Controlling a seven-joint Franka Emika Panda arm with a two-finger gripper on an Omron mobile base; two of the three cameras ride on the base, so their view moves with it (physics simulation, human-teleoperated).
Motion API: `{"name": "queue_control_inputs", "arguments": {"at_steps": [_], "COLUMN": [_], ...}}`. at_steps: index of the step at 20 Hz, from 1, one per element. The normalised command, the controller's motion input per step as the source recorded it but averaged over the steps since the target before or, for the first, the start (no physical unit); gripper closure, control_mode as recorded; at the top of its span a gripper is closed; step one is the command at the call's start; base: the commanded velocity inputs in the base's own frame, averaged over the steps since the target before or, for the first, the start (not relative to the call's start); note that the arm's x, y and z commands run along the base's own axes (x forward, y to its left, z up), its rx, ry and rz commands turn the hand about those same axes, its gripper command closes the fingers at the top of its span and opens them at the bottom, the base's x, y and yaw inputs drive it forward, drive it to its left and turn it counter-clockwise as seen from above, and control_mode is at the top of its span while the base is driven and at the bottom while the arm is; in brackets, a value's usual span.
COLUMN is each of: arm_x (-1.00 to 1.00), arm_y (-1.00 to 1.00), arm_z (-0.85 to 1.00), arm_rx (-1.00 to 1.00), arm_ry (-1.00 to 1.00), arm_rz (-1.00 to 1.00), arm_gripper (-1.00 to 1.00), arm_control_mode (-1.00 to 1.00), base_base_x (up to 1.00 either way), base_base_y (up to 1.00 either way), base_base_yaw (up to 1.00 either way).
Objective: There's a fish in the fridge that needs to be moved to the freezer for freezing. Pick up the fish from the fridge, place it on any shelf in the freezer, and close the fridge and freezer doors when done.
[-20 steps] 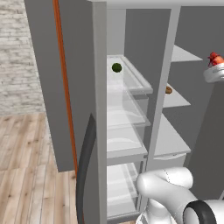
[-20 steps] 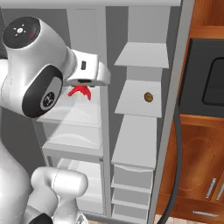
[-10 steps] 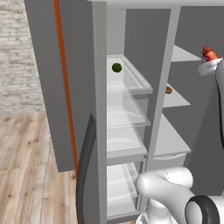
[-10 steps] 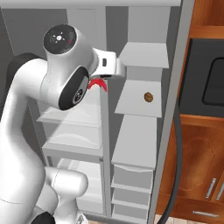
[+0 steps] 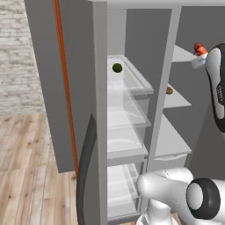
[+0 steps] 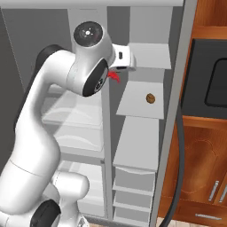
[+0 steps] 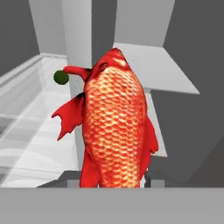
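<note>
The red-orange fish (image 7: 114,127) hangs upright in my gripper (image 7: 114,178), which is shut on it; its body hides the fingertips. In the right base view the fish (image 6: 114,76) sits just below the white hand, in front of the post between fridge (image 6: 73,119) and freezer (image 6: 141,146). The left base view shows the fish (image 5: 200,49) at the edge of the freezer's top shelf (image 5: 181,54). That opaque shelf (image 7: 158,65) lies just ahead and to the right in the hand view. Both doors stand open: the fridge door's handle (image 5: 84,176) on the left, the freezer door's handle (image 6: 179,164) on the right.
A dark green ball (image 5: 117,67) lies on the fridge's top glass shelf (image 5: 136,83). A small brown round item (image 6: 150,98) rests on the freezer's second shelf (image 6: 135,104). A wooden cabinet with a dark oven (image 6: 213,84) stands to the right of the freezer door.
The arm has swung to the right and slightly up with the fish, from in front of the fridge shelves to the post beside the freezer's upper shelves.
</note>
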Motion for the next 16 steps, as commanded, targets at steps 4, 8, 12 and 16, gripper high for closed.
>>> {"name": "queue_control_inputs", "arguments": {"at_steps": [4, 8, 12, 16], "arm_x": [0.53, 0.48, 0.54, 0.58], "arm_y": [-0.32, -0.25, -0.28, -0.22], "arm_z": [0.04, 0.0, 0.0, 0.0], "arm_rx": [0.0, 0.0, 0.0, 0.0], "arm_ry": [0.0, 0.0, 0.0, 0.01], "arm_rz": [0.01, 0.0, 0.0, 0.0], "arm_gripper": [1.0, 1.0, 1.0, 1.0], "arm_control_mode": [-1.0, -1.0, -1.0, -1.0], "base_base_x": [0.0, 0.0, 0.0, 0.0], "base_base_y": [0.0, 0.0, 0.0, 0.0], "base_base_yaw": [0.0, 0.0, 0.0, 0.0]}}
